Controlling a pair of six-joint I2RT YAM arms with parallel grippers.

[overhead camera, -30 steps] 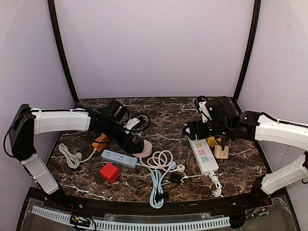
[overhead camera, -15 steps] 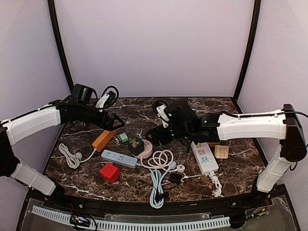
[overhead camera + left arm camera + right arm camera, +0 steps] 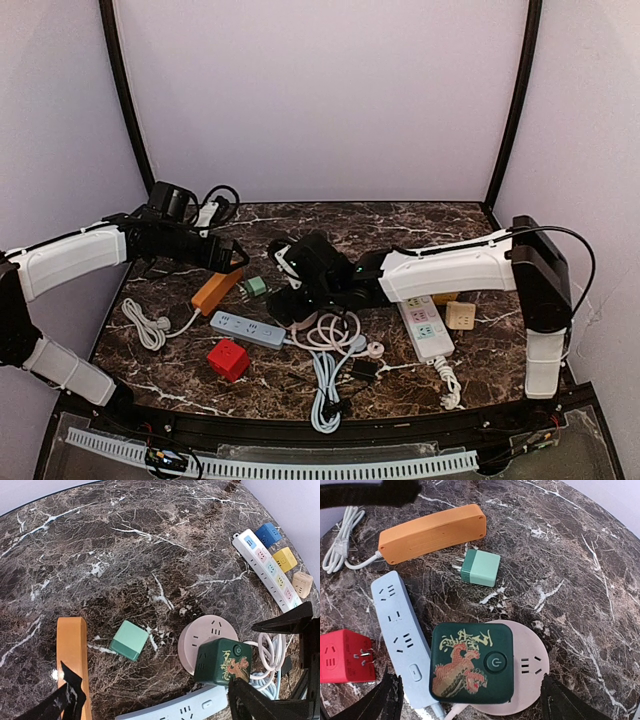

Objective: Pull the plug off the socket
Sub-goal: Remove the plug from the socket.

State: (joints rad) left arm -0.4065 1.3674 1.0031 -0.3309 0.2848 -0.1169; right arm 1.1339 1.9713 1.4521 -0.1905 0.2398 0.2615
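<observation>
Right wrist: my right tool (image 3: 469, 681), fingers apart, hangs directly over green plug (image 3: 471, 662) in pink socket (image 3: 532, 662); left tool (image 3: 148, 679), also apart, farther.

The plug (image 3: 471, 662) sits on the round socket (image 3: 531, 666) at lower centre, power strip (image 3: 400, 625) at its left, small adapter (image 3: 481, 568) above.

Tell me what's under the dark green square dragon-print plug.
A round pink socket hub, with slots showing on its uncovered edge. The dark green plug hides its prongs and the socket's middle.
</observation>
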